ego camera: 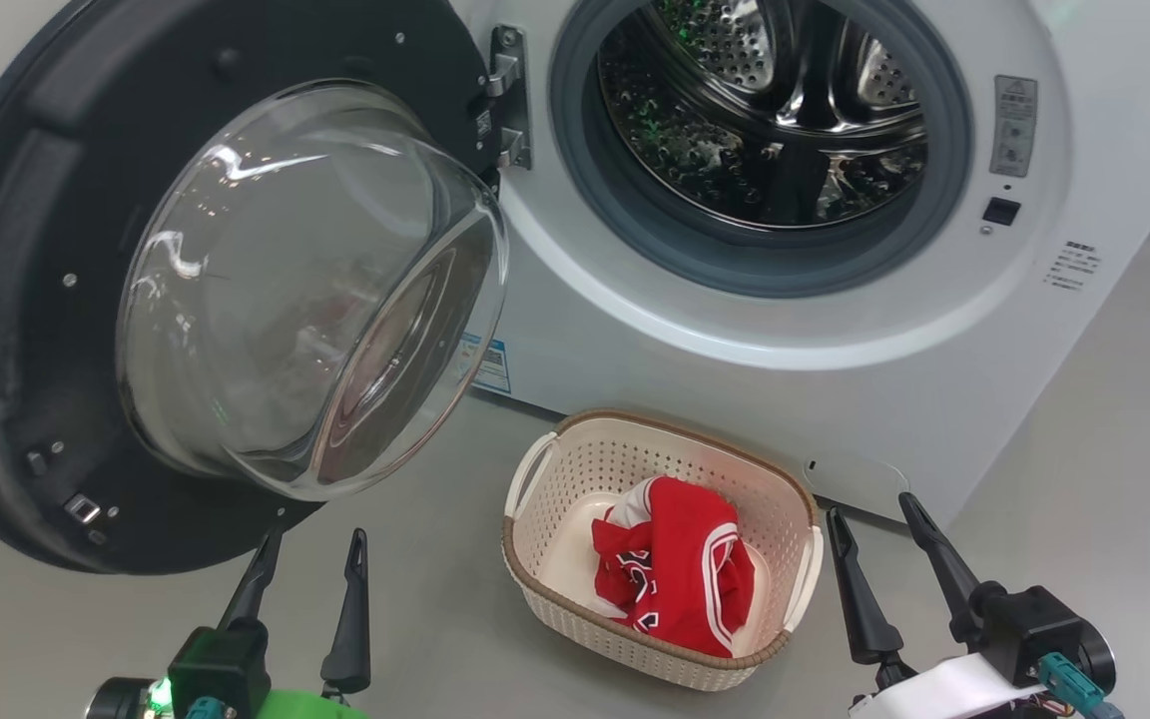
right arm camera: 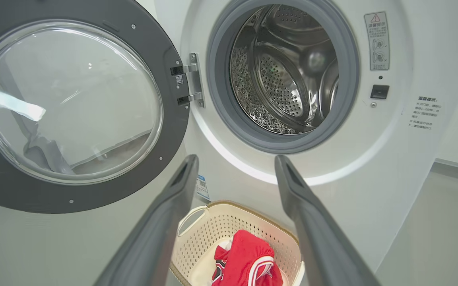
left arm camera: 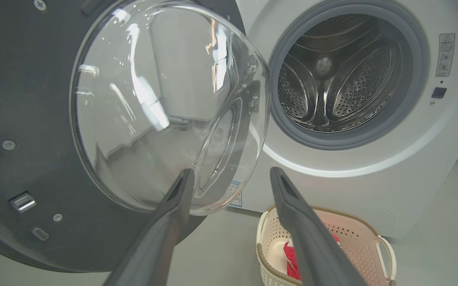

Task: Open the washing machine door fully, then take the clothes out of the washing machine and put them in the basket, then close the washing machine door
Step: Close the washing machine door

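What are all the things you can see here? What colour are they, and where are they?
washing machine: one, white, at the back
door: one, black rim, clear glass bowl, swung open on the left
drum: one, shiny steel, inside the machine
sticker: one, blue, low on the machine's front
basket: one, cream with brown rim, on the floor before the machine
clothes: one bundle, red with white stripes, in the basket
floor: grey, underneath
left gripper: one, dark, open, empty, below the door
right gripper: one, dark, open, empty, right of the basket

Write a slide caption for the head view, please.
Red clothes lie in the basket beside the open washing machine door.
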Controlling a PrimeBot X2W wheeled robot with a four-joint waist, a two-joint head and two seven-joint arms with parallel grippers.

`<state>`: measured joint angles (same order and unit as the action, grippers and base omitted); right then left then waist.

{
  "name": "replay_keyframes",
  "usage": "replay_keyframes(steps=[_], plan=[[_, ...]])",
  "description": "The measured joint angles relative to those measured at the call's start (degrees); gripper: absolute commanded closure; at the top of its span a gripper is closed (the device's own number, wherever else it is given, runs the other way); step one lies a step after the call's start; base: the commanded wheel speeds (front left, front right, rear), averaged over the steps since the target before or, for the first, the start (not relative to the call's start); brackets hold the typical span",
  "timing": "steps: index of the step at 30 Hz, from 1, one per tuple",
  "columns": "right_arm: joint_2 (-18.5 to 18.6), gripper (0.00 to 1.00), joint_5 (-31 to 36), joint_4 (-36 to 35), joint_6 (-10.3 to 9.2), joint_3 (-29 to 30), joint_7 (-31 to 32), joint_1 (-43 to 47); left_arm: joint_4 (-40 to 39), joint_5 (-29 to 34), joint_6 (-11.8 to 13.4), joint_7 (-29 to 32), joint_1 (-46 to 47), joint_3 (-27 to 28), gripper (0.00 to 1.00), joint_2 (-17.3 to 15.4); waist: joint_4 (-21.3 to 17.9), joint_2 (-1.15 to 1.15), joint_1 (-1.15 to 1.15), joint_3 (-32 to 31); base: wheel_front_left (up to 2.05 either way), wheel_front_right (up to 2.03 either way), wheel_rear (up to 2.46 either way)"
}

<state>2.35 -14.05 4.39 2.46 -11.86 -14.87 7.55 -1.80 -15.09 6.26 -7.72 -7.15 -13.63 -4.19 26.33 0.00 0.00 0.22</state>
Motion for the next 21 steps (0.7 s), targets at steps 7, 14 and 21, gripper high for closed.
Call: replay_keyframes(steps=[7,14,21], plan=[[-0.01,0.00,0.00,0.33,0.49,-1.51,0.00,-0.02,-0.04,-0.01,0.08,-0.38,-0.02,1.02,0.00,0.07,3.10,0.00,0.00,0.20,0.00,0.00,0.00],[-0.03,0.00,0.00,0.85,0.49,-1.88,0.00,-0.02,-0.26,-0.01,0.09,-0.53,-0.09,1.32,0.00,0.12,3.46,0.00,0.00,0.33,0.00,0.00,0.00],[-0.03,0.00,0.00,1.10,0.51,-1.88,0.00,-0.03,-0.26,-0.01,0.09,-0.53,-0.11,1.29,0.00,0.14,3.41,0.00,0.00,0.10,0.00,0.00,0.00]])
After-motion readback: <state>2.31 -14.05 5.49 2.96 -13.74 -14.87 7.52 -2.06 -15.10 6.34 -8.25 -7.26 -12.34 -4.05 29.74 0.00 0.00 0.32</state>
